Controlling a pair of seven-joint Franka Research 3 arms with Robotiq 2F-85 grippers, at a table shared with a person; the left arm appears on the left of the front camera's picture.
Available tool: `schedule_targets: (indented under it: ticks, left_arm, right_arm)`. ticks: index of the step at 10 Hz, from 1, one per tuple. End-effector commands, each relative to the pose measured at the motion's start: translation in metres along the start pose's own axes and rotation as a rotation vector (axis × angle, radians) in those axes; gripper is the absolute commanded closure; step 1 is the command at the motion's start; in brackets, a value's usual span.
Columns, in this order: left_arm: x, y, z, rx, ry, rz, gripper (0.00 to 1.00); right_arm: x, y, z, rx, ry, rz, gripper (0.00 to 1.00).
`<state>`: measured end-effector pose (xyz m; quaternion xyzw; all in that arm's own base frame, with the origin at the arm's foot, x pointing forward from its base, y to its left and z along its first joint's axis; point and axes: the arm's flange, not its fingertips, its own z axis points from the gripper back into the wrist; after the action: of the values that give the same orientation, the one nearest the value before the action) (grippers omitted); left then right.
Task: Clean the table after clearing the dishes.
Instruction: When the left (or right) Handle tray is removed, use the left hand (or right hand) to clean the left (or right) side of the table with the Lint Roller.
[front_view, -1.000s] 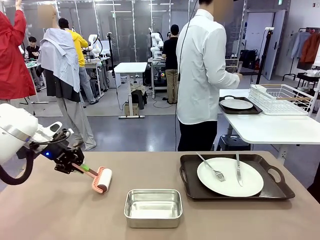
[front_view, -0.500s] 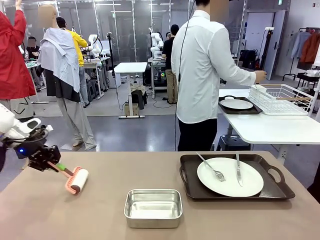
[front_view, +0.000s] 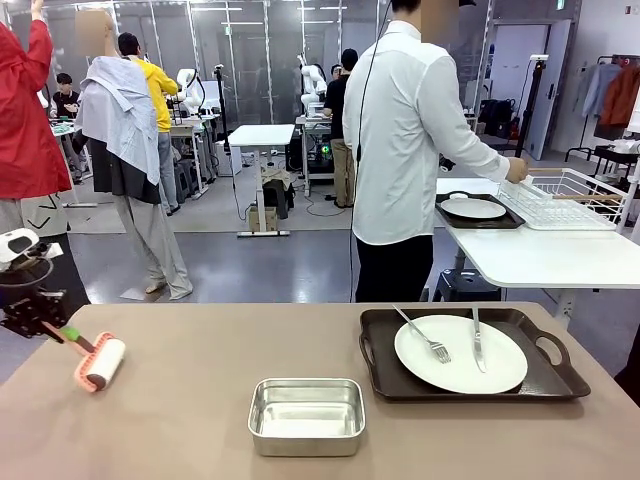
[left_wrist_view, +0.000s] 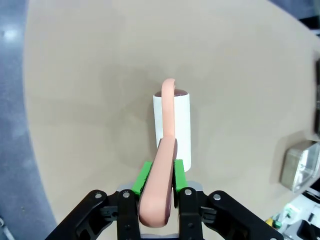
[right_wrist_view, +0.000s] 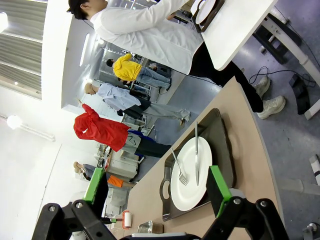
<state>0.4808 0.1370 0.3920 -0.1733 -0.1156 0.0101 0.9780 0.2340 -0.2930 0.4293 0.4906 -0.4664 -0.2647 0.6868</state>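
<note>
One steel pan (front_view: 306, 415) stands empty on the table (front_view: 180, 430), nearest the robot's edge and about midway along it.

Left gripper (front_view: 62, 332): at the table's left end. In the left wrist view its green pads (left_wrist_view: 144, 176) are pressed onto the salmon-pink handle of a roller (left_wrist_view: 171, 120), pinching it from both sides. The handle runs forward over the white roll, which lies low on the bare taupe top. Whether the roll bears on the surface cannot be told. In the front view the roller (front_view: 100, 362) sits well apart from the pan.

Right gripper (right_wrist_view: 156, 172): jaws spread wide, nothing between them, held high above the table's right end.

Dishes, first set: a dark handled tray (front_view: 545, 385) lies on the right half of the table, just beyond and right of the pan. On it rests a round white plate (front_view: 495, 368), with a fork (front_view: 427, 337) on its left part and a knife (front_view: 477, 342) right of centre.

Dishes, second set: beyond the table a white table (front_view: 540, 258) carries a second tray (front_view: 510, 222) holding a second plate (front_view: 473, 209), beside a wire rack (front_view: 565, 197).

A person (front_view: 405, 150) in a white shirt stands between the two tables, back to the robot, one hand (front_view: 517, 170) at the rack's rim.
</note>
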Motion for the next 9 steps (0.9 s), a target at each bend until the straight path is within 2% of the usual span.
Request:
schedule_targets:
  ticks: [1, 4, 6, 7, 8, 9]
  left_arm:
    - [-0.017, -0.002, 0.009, 0.092, 0.007, -0.013, 0.78]
    - [-0.026, -0.028, 0.046, 0.048, -0.042, -0.099, 0.78]
    - [-0.041, -0.051, 0.077, 0.064, -0.072, -0.17, 0.78]
    - [-0.045, -0.059, 0.094, 0.081, -0.102, -0.18, 0.78]
    - [-0.048, -0.061, 0.104, 0.046, -0.096, -0.179, 0.78]
    - [-0.03, -0.055, 0.079, 0.064, -0.089, -0.161, 0.78]
  right_arm:
    - [0.001, 0.003, 0.001, 0.013, -0.011, -0.004, 0.0]
    - [0.001, 0.003, 0.001, 0.013, -0.011, -0.004, 0.0]
    - [0.001, 0.003, 0.001, 0.013, -0.011, -0.004, 0.0]
    - [0.001, 0.003, 0.001, 0.013, -0.011, -0.004, 0.0]
    - [0.001, 0.003, 0.001, 0.013, -0.011, -0.004, 0.0]
    - [0.001, 0.003, 0.001, 0.013, -0.011, -0.004, 0.0]
